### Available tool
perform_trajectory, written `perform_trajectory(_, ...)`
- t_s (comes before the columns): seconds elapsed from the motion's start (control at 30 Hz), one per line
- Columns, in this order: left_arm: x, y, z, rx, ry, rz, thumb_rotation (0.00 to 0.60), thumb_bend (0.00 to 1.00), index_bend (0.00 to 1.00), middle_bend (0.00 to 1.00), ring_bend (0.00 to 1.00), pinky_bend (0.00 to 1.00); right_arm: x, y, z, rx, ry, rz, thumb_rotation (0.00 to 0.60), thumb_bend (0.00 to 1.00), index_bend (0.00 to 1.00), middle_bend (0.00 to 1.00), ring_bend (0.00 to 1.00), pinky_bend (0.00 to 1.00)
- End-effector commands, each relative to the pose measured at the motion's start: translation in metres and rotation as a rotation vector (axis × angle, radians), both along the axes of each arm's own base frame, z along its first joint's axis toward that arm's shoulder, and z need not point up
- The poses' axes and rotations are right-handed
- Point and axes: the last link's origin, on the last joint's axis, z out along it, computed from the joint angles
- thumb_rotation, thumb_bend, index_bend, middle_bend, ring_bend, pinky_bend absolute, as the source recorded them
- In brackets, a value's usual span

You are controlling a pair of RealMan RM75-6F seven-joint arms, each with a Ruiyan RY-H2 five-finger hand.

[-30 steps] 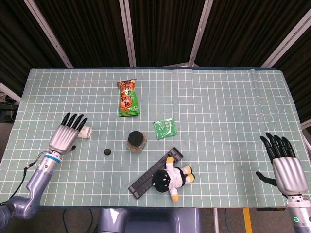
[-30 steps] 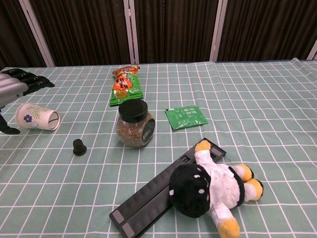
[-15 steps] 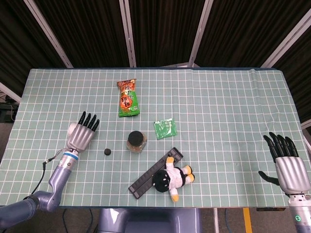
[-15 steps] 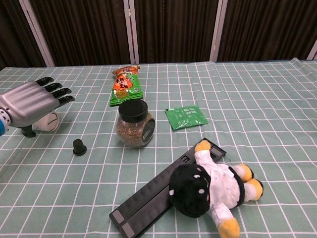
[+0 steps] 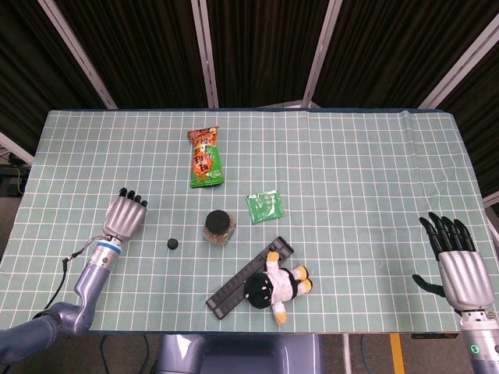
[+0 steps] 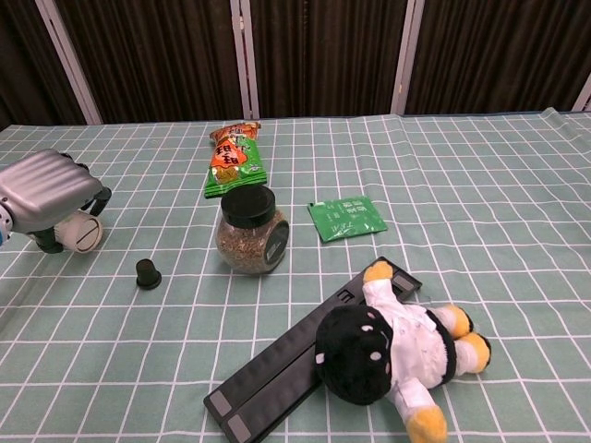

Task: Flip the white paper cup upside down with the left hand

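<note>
Since a second ago: your left hand (image 6: 46,192) has curled over the paper cup (image 6: 81,232), lying sideways at left of frame. Risk: loose grip, cup rolls off. Right hand (image 5: 460,265): fingers spread, empty.

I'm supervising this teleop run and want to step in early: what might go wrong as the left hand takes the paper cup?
1. The white paper cup lies on its side under the left hand, whose fingers curl over it; thin paper may crush if squeezed hard.
2. Lying sideways, it may roll out of the grasp.
3. The small black cap sits nearby and might get knocked when the cup is turned over.
</note>
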Motion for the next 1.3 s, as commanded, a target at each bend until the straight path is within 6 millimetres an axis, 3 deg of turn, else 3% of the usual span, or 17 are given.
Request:
perform_trajectory(0.03,0.003,0.001,0.012,0.030,-0.148,0.028,0.600,0.09,0.49,0.42,0.31,0.30,0.000,0.000,0.000,0.000,-0.001,0.000,0.600,0.00,0.00,0.00,0.00,0.00)
perform_trajectory(0.17,0.009,-0.006,0.036,0.053,-0.551,0.144,0.600,0.09,0.49,0.41,0.30,0.30,0.001,0.002,0.002,-0.001,-0.007,0.006,0.600,0.00,0.00,0.00,0.00,0.00)
perform_trajectory(0.27,0.010,-0.010,0.044,0.046,-0.721,0.183,0.600,0.09,0.48,0.39,0.30,0.30,0.002,0.002,0.002,-0.001,-0.009,0.009,0.600,0.00,0.00,0.00,0.00,0.00)
perform_trajectory(0.4,0.011,-0.015,0.062,0.047,-1.194,0.294,0.600,0.09,0.48,0.40,0.30,0.30,0.004,0.004,0.001,0.005,-0.013,0.017,0.600,0.00,0.00,0.00,0.00,0.00)
perform_trajectory(0.57,0.015,-0.020,0.065,-0.025,-1.570,0.420,0.600,0.09,0.49,0.40,0.31,0.31,0.006,0.005,0.002,0.006,-0.017,0.023,0.600,0.00,0.00,0.00,0.00,0.00)
perform_trajectory(0.73,0.015,-0.027,0.049,-0.141,-1.669,0.507,0.600,0.09,0.49,0.40,0.31,0.31,0.005,0.004,0.003,0.006,-0.018,0.020,0.600,0.00,0.00,0.00,0.00,0.00)
perform_trajectory(1.07,0.022,-0.036,0.002,-0.253,-1.655,0.559,0.600,0.09,0.49,0.40,0.31,0.31,0.002,0.004,0.005,0.000,-0.019,0.010,0.600,0.00,0.00,0.00,0.00,0.00)
perform_trajectory(1.3,0.024,-0.036,-0.011,-0.236,-1.677,0.560,0.600,0.09,0.49,0.40,0.30,0.31,0.001,0.004,0.008,-0.006,-0.026,0.005,0.600,0.00,0.00,0.00,0.00,0.00)
